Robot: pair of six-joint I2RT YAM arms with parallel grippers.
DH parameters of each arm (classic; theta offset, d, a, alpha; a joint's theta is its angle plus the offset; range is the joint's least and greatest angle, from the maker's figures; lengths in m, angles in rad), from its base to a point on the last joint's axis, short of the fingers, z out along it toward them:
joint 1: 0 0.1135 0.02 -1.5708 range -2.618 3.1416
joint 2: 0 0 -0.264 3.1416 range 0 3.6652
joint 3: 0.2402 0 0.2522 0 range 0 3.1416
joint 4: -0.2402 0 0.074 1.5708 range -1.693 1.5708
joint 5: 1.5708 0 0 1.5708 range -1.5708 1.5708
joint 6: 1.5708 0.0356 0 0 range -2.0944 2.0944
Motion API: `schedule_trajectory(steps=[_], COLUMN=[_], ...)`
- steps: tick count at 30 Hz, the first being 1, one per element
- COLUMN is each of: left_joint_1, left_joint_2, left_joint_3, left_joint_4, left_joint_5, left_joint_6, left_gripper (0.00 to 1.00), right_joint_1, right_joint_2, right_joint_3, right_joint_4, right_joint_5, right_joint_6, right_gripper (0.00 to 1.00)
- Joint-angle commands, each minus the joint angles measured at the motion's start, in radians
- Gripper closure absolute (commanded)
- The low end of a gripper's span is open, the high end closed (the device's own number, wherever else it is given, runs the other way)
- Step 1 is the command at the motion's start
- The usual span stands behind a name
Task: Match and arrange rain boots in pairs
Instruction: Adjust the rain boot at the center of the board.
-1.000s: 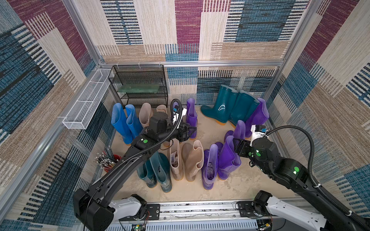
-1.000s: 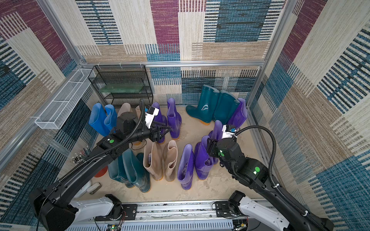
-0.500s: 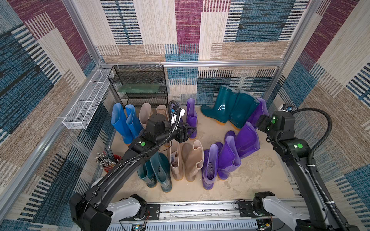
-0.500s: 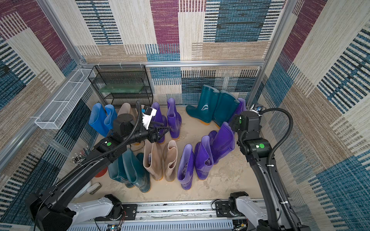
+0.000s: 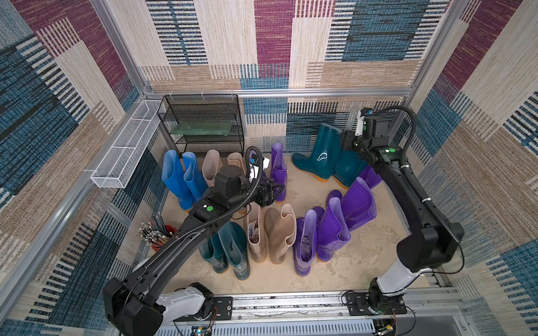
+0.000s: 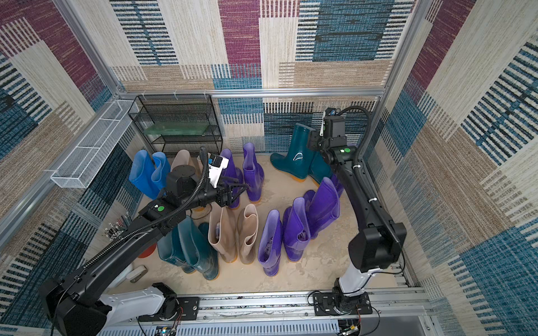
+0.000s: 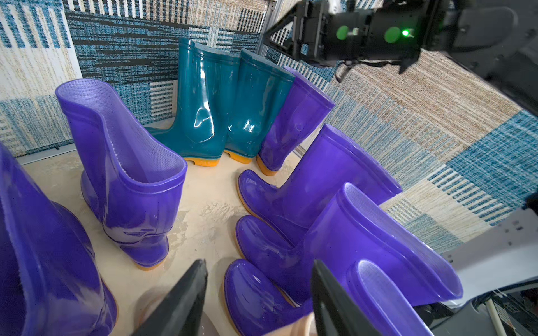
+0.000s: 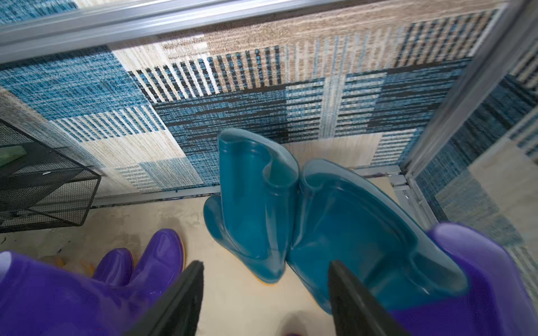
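Rain boots (image 5: 281, 229) grouped, left pincer (image 7: 259, 264) agape

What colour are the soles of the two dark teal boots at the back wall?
Orange. The soles of these teal boots show best in the left wrist view.

The left arm (image 5: 174, 247) stretches forward toward the middle, its jaws apart and empty. The right arm (image 5: 407, 192) is raised and reaches far back, wrist bent down, jaws also apart.
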Motion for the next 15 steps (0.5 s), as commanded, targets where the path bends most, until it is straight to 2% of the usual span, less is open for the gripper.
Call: schedule_trajectory(steps=[1,5,7,11,15], left_joint_1=[0.002,0.002,0.004,0.008,0.023], left_joint_2=[-0.001,-0.005,-0.008,-0.019,-0.031], left_joint_3=[0.002,0.005,0.006,0.004,-0.002], left_joint_4=[0.016,0.008,0.006,0.006,0.015], left_joint_5=[-0.003,-0.014,-0.014,-0.021,-0.030], left_joint_6=[0.028,0.040,0.044,0.050,0.043], left_gripper=[0.41,0.40,0.40,0.40,0.40], right_joint_1=[0.003,0.008,0.008,0.022,0.032], right_joint_2=[0.146,0.331,0.390,0.437,0.471], right_joint_3=[0.170,0.416,0.479,0.486,0.481], right_joint_4=[-0.076,-0.175,-0.201,-0.198,-0.182], right_joint_5=[0.027,0.116,0.122,0.214,0.230], right_joint_6=[-0.020,-0.021,-0.022,-0.026,-0.051], right_gripper=[0.33,0.27,0.25,0.23,0.26])
